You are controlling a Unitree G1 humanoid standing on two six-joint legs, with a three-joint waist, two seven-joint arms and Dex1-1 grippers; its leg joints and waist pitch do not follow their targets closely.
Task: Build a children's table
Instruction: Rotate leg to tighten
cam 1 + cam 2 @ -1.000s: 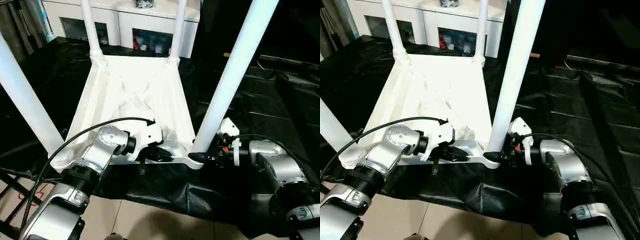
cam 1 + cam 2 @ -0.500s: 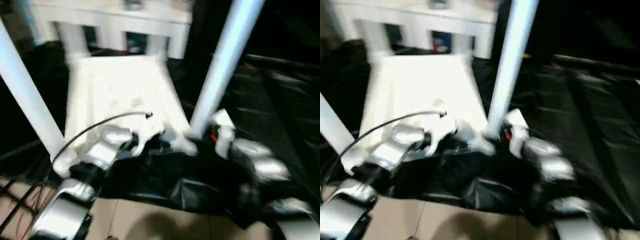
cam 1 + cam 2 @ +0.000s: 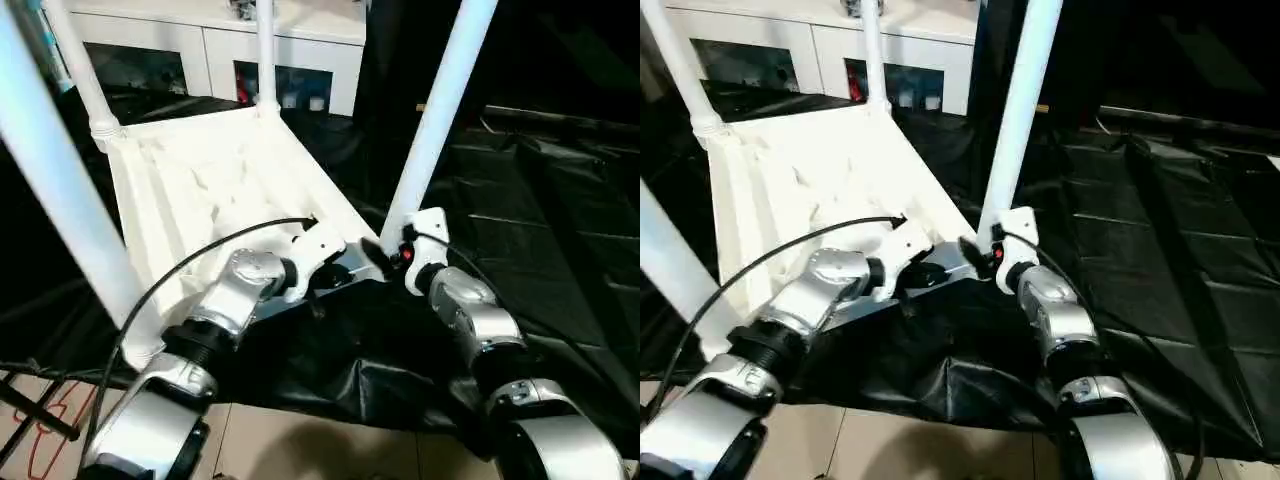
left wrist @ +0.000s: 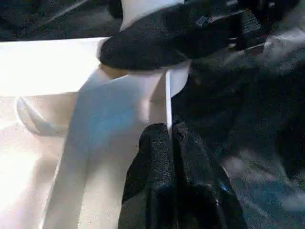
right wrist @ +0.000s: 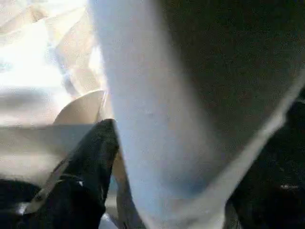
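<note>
Jaws of the left gripper [image 4: 169, 138] are clenched on the thin near rim of the children's table [image 3: 215, 185], as seen in the left wrist view. Those of the right gripper [image 3: 385, 258] stand around the base of the near right leg [image 3: 432, 115]; one black finger [image 5: 83, 176] lies against it, but whether they are pressing or slack cannot be told.

The table lies upside down on the black sheet [image 3: 540, 230], its ribbed underside up, at about 11 o'clock from the grippers. All four legs are seen standing in their corner sockets: the near left leg [image 3: 60, 200] at 9 o'clock, two far legs at 12 o'clock before the white cabinet [image 3: 300, 50]. Assembly is judged nearly done; what seems left is the seating of the near right leg and the turning of the table onto its feet.

Against the frame a second ago, the table top has been swung, its near right corner drawn toward 12 o'clock so the near edge now runs at a slant. The right forearm is now angled in from 5 o'clock rather than reaching level from 3 o'clock, though part of the shift may be the camera's.
</note>
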